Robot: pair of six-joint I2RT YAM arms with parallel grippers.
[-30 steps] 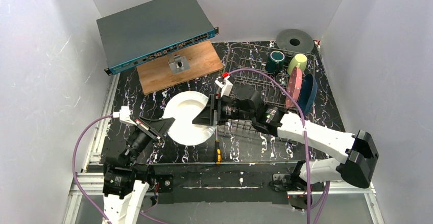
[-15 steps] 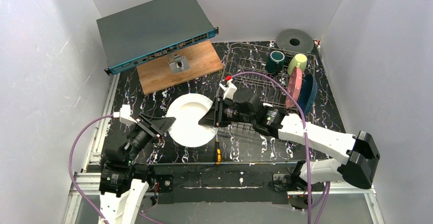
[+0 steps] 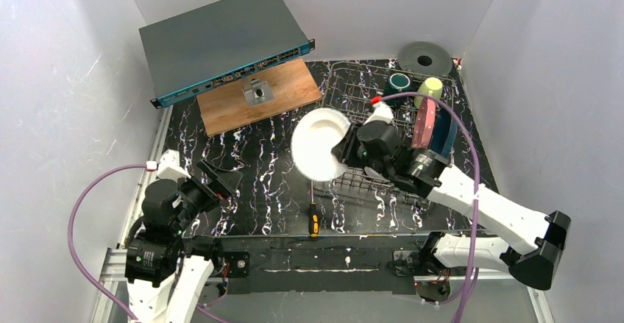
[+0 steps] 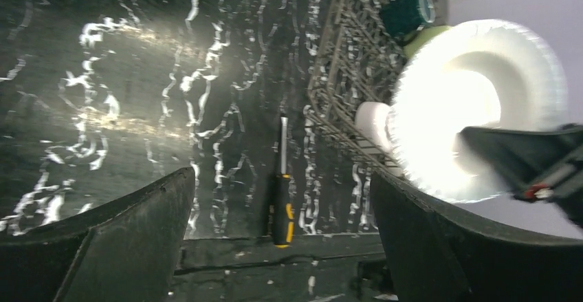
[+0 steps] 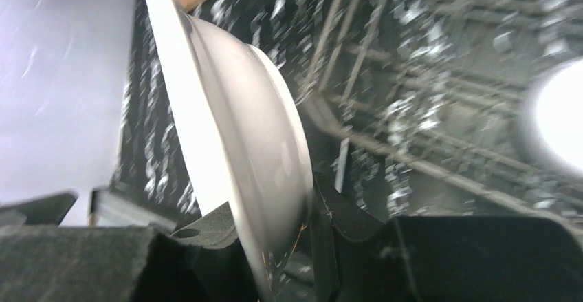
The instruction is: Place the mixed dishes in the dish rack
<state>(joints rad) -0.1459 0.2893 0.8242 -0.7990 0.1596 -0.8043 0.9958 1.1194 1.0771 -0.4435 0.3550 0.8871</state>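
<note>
Black table [image 3: 257,168]: white plate [image 3: 320,145] now lifted beside the rack [image 3: 353,91], right gripper [image 3: 344,154] pinching its rim; left gripper [image 3: 221,181] released, wide, empty. Slotting likely next.

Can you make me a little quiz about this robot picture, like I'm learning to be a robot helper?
1. True or false: the left jaws are holding the white plate.
2. What lies on the table in front of the dish rack? A) a spoon B) a yellow-and-black-handled screwdriver C) a sponge
3. Fill in: ___ mugs sit in the dish rack.

Key
1. False: the right jaws grip it, tilted up on its edge; the left jaws are open and empty.
2. B
3. Two: the dark teal mug and the pale yellow-green mug.
</note>
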